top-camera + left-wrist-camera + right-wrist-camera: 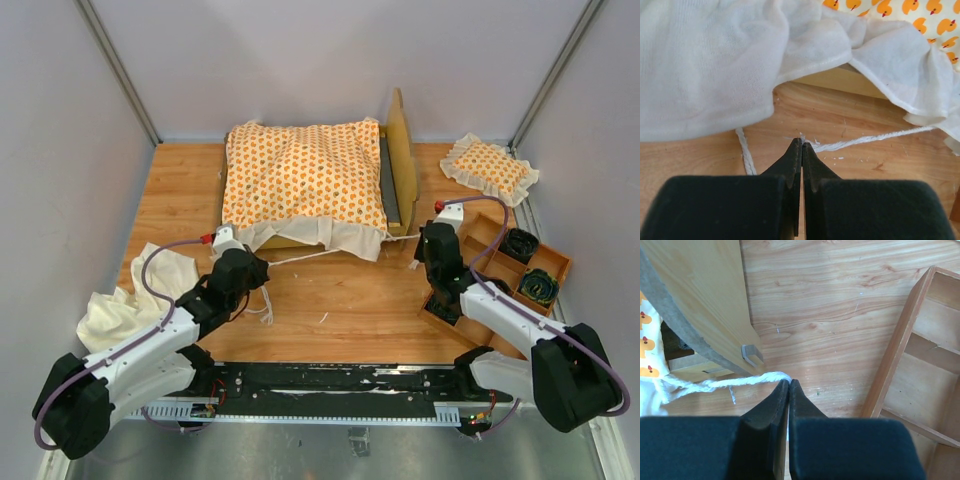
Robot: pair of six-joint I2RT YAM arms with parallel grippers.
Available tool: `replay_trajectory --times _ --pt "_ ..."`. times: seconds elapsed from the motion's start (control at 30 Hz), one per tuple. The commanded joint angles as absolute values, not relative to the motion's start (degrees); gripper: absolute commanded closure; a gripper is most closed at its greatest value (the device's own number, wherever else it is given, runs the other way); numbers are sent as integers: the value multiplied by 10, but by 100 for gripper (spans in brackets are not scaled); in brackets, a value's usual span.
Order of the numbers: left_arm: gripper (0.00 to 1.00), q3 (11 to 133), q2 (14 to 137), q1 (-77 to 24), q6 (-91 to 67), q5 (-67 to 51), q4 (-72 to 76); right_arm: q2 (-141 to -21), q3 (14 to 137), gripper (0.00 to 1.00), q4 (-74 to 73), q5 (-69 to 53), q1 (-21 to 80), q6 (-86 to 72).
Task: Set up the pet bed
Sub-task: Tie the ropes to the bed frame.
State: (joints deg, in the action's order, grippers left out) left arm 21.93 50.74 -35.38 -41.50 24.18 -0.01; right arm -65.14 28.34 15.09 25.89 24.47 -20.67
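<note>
Orange-patterned cushion (305, 185) lies on the bed frame (403, 160); left gripper (801, 145) and right gripper (789, 384) each pinch 1 tie string (865, 140) at the tips — a hard tug could slip it free.

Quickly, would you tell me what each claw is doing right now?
Left claw: closed on a white twisted tie string.
Right claw: closed on a second white twisted tie string.

Wood table (340, 310). Bed frame (404, 160) with cushion (300, 180) ahead of both grippers. Crumpled cream cloth (120, 310) left of left gripper (801, 142). Divided tray (895, 350) just right of right gripper (789, 382), small pillow (490, 167) beyond. String (865, 140) on wood, reaching left tips.
</note>
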Motion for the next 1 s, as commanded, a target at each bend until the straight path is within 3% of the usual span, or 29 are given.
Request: replay_trajectory --times 0.0,0.23,0.5,0.7,0.9,0.97 --pt "100 203 504 -335 -439 260 -29 -648 303 100 157 299 214 -192" --pt "100 237 484 -240 -409 215 -53 -646 311 100 152 300 188 -197" --pt "100 223 544 -236 -427 157 -25 -651 313 100 154 294 172 -199" --pt "99 180 526 -255 -427 -6 101 -597 322 100 70 173 172 -245" --pt "66 178 564 -345 -451 -10 143 -555 273 99 6 44 171 -334" --pt "56 183 570 -346 -449 -20 159 -562 244 90 25 6 171 -352"
